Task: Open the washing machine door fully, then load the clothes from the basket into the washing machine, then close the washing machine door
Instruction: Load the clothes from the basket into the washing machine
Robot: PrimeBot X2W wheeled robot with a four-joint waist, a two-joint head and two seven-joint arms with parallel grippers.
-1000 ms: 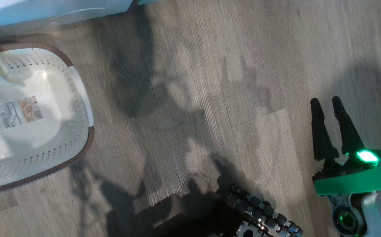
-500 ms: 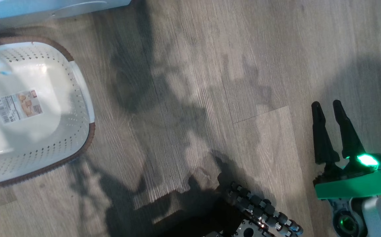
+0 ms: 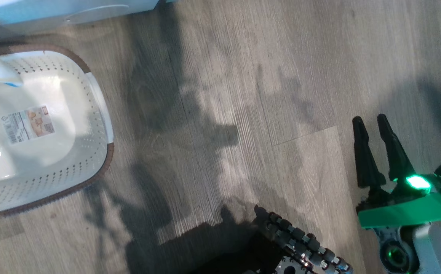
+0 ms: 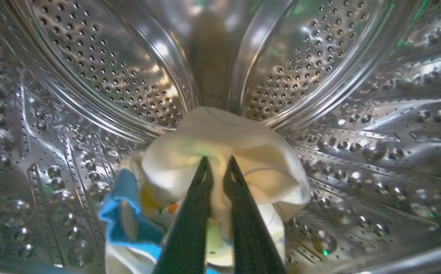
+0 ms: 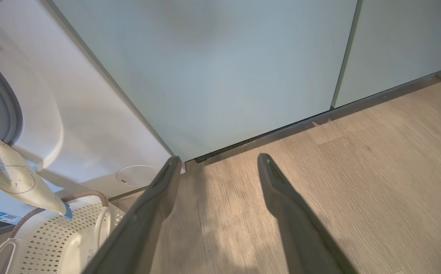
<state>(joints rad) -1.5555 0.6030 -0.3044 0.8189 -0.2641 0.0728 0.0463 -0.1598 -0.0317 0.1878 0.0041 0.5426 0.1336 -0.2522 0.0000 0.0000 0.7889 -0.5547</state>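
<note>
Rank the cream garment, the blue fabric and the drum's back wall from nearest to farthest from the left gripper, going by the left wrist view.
1. Cream garment: pinched between the fingers of the left gripper, touching them.
2. Blue fabric: beside the garment, at the view's lower left.
3. Drum's back wall: far behind, across the top.

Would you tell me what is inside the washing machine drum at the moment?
Cream clothes with a blue edge lie in the steel drum, pinched by the left gripper. Whatever lies beneath the heap is covered.
</note>
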